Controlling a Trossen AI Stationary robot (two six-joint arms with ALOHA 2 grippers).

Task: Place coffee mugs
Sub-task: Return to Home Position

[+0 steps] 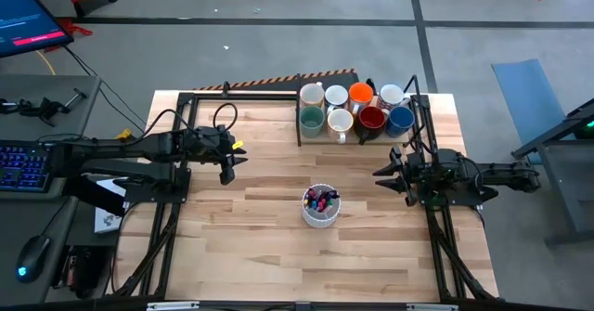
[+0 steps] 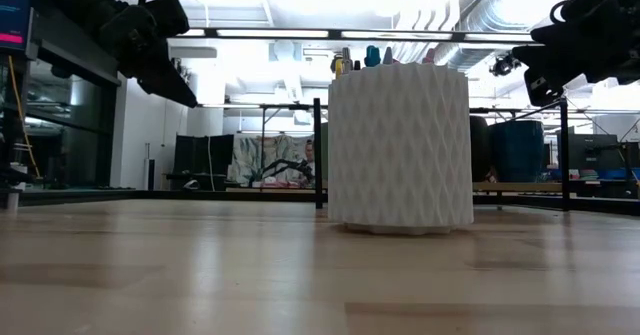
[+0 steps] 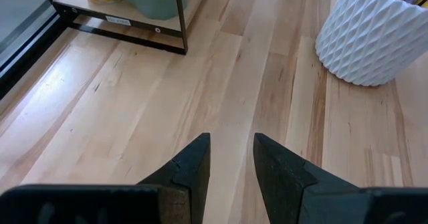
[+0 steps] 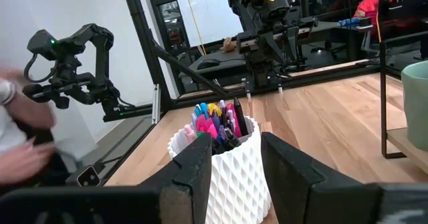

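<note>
All eight coffee mugs [image 1: 355, 108] stand in two rows of four on the black-framed shelf [image 1: 299, 133] at the back of the bench [image 1: 269, 246]. In the rear row are cream, white, orange and a grey-white mug. In the front row are teal green [image 1: 311, 119], pale yellow, dark red and blue.

The left end effector [image 3: 232, 144] hangs above the bare wood on the left side of the bench, well apart from the shelf. Its fingers are released, with a narrow gap and nothing between them. The right end effector [image 4: 236, 142] hovers over the right side. It is also released and empty, and faces the white ribbed pen cup [image 1: 321, 207] standing mid-bench between the two arms.

Beyond the bench edge in the right wrist view there is a blurred shape, probably a person's hand [image 4: 25, 156].
</note>
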